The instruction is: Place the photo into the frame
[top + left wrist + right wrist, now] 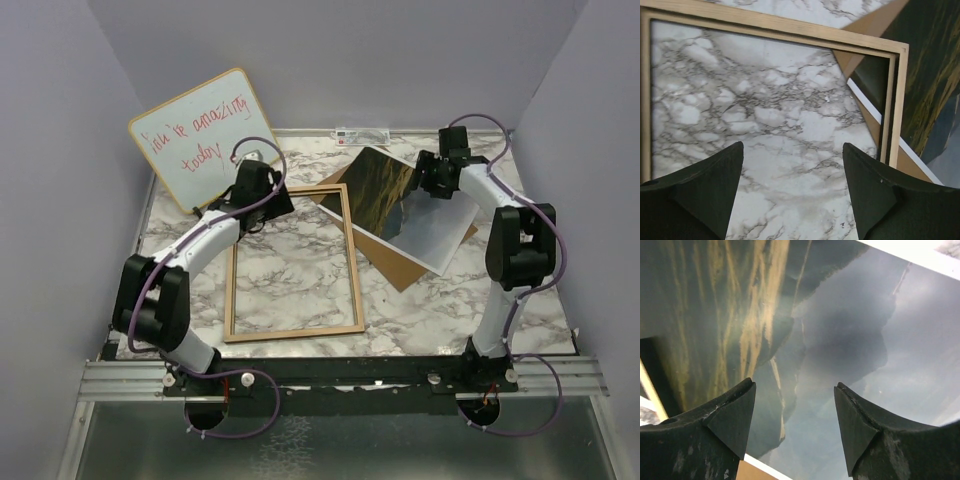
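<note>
On marble table (430, 310), one frame (353, 260), one photo (400, 205), one brown board (402, 272), one whiteboard (195, 135), left hand (792, 150), right hand (795, 387) both released

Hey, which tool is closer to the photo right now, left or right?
Right. The right tool is directly over the photo. The left tool is over the marble tabletop inside the frame, the photo lying beyond the frame's rail.
</note>
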Controlling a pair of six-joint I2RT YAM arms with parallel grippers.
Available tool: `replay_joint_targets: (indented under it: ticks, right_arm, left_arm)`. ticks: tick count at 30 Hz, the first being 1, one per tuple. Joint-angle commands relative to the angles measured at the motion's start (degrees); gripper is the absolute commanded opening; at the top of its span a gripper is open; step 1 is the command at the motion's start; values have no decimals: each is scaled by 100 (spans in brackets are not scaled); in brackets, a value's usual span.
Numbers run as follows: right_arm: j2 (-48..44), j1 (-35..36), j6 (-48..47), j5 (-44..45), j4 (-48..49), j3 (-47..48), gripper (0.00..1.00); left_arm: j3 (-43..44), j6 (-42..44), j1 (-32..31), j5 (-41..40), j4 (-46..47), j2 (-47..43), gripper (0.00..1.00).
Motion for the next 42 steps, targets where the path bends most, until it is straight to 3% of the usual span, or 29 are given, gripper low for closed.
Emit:
replay_joint_targets:
  ticks: [1,7,17,25,32,42]
  right_arm:
    - [318,35,-237,579,-675,174,69]
    - [256,33,-106,661,-795,-245,69]
    - [-57,33,195,1124,-995,-1258,67]
    - [-185,33,420,1039,-969,-1642,65]
    - [-180,24,552,1496,-1097,-1804,64]
    - [-412,-210,835,1941,-1069,-2209,63]
  left_arm:
    - [388,99,-251,-71,84,736,81]
    - [239,-17,-252,-255,-175,1211,75]
    - [-75,-43,-170,-1148,-861,1204,74]
    - [-167,126,323,-1137,-1042,1148,74]
    - [-138,118,595,-1485,-1324,1159,74]
    - [88,271,653,-1504,-1510,1065,73]
